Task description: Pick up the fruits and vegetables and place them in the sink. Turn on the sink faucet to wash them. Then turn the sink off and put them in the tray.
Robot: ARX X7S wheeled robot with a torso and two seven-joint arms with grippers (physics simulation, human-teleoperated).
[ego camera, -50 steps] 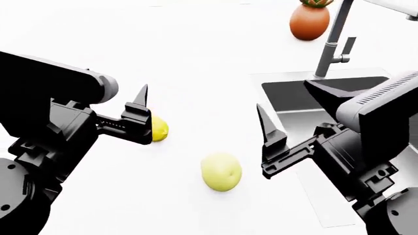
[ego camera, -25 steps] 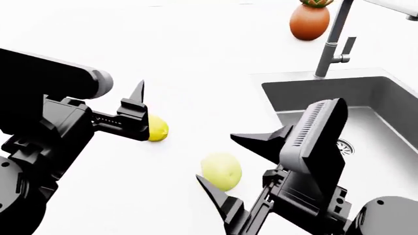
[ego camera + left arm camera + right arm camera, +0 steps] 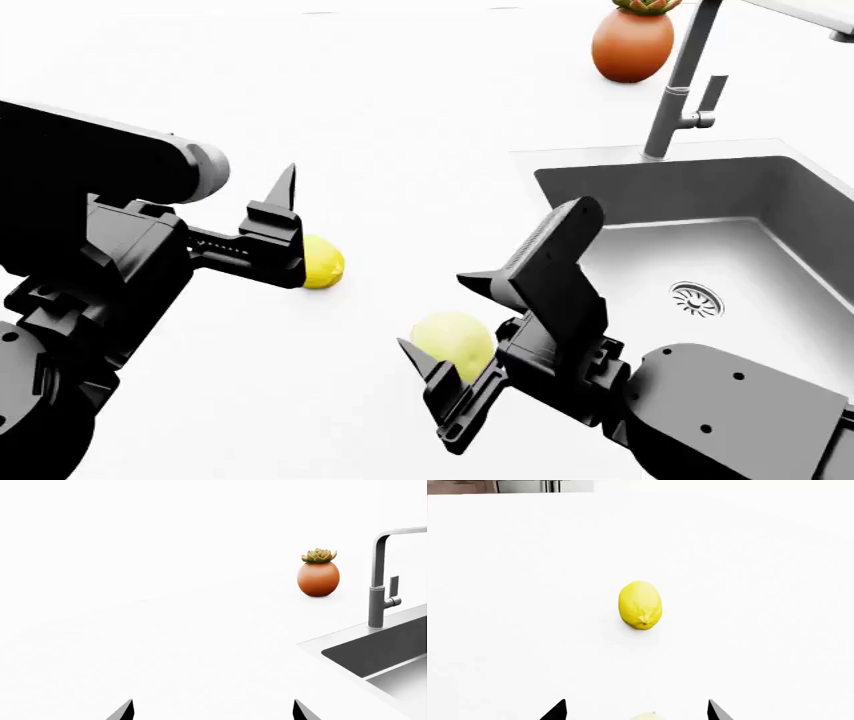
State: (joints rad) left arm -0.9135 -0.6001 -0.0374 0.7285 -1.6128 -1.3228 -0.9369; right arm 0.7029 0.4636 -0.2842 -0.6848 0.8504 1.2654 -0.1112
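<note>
The pale yellow-green fruit lies on the white table, low in the middle of the head view. The right hand straddles it with fingers spread wide, gripping nothing. Up and to the left lies the lemon, partly behind the left hand, which is likewise spread and empty. At the right sits the sink, with the faucet behind its rim and an orange pot at the top edge.
</note>
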